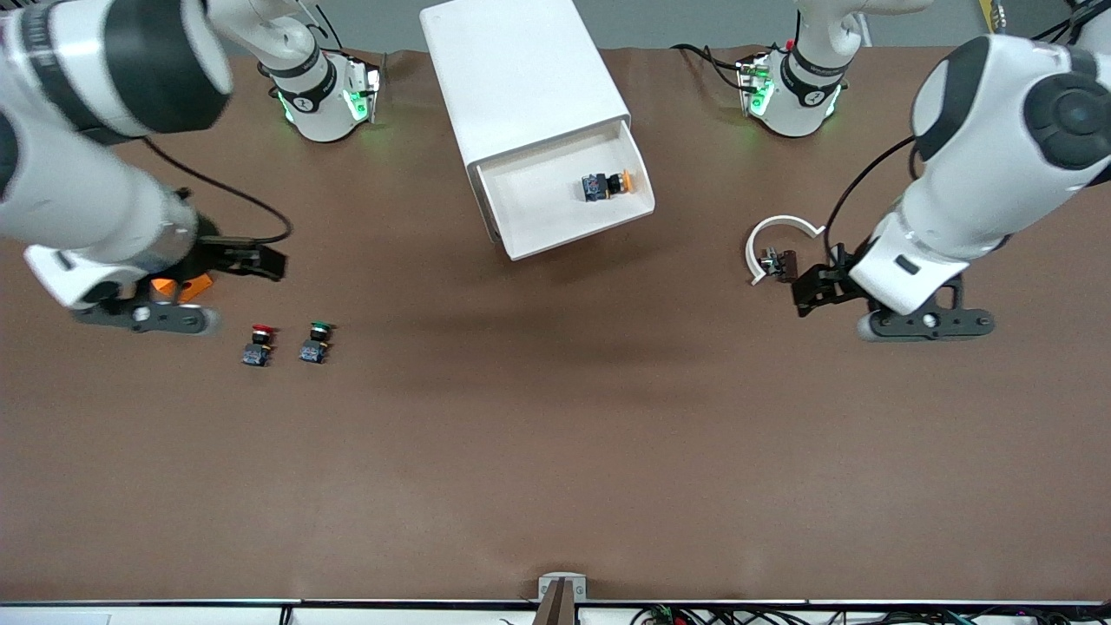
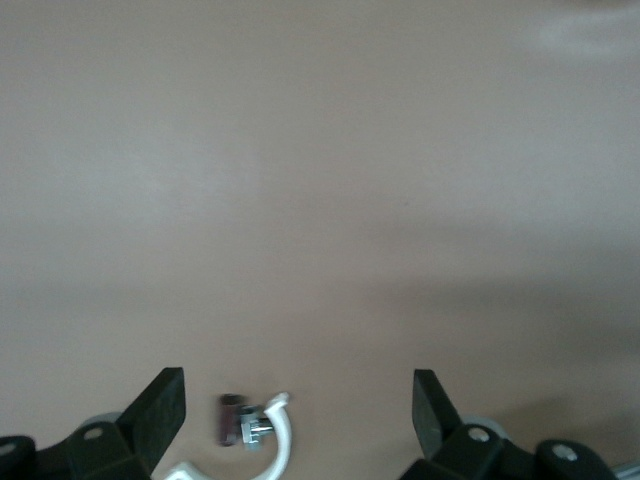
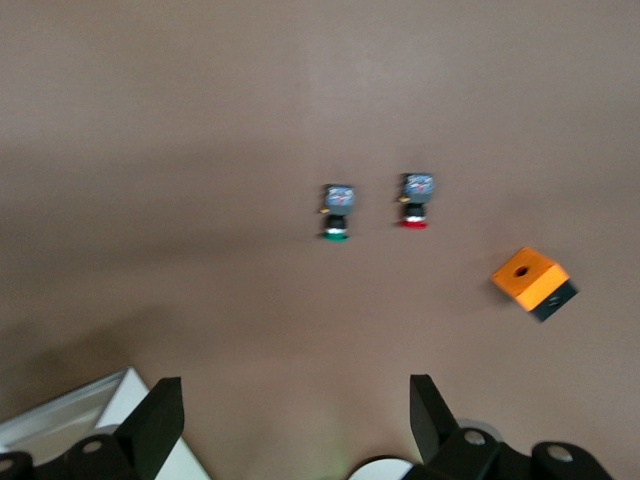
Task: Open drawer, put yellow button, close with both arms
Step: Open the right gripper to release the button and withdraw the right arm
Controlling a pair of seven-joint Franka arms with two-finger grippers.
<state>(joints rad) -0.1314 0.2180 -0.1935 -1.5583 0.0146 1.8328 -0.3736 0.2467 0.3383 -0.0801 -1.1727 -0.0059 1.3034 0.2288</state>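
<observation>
The left claw (image 1: 803, 293) hangs released over bare brown bench (image 1: 555, 451) toward the left arm's end, its two black fingers (image 2: 160, 410) spread wide with nothing between them. Just beside it, on the bench, lies a white curved clip (image 1: 777, 239) with a small dark metal piece (image 1: 779, 263) at its open side; the left wrist view shows the same clip (image 2: 275, 445) and piece (image 2: 238, 420) between the spread fingers but below them, on the surface, not gripped. The right claw (image 1: 252, 258) is likewise released, fingers (image 3: 155, 420) wide apart and empty, held over the bench toward the right arm's end. Under its wrist sits an orange block (image 1: 182, 286) with a black side and a hole in its top face, seen plainly in the right wrist view (image 3: 533, 282). Nearer to the front camera than that block stand the red-capped button (image 1: 259, 345) and, beside it toward the middle of the bench, the green-capped button (image 1: 316, 342), close together but apart. Between the two arm bases stands the white cabinet (image 1: 512, 69), turned at a slight angle, with the drawer (image 1: 521, 213) pulled out toward the front camera. The yellow button (image 1: 608, 185) lies on its side in the drawer, near the tray's wall on the left arm's side, its yellow-orange cap pointing toward that wall. A corner of the drawer's tray (image 3: 100, 400) shows in the right wrist view beside one finger.
</observation>
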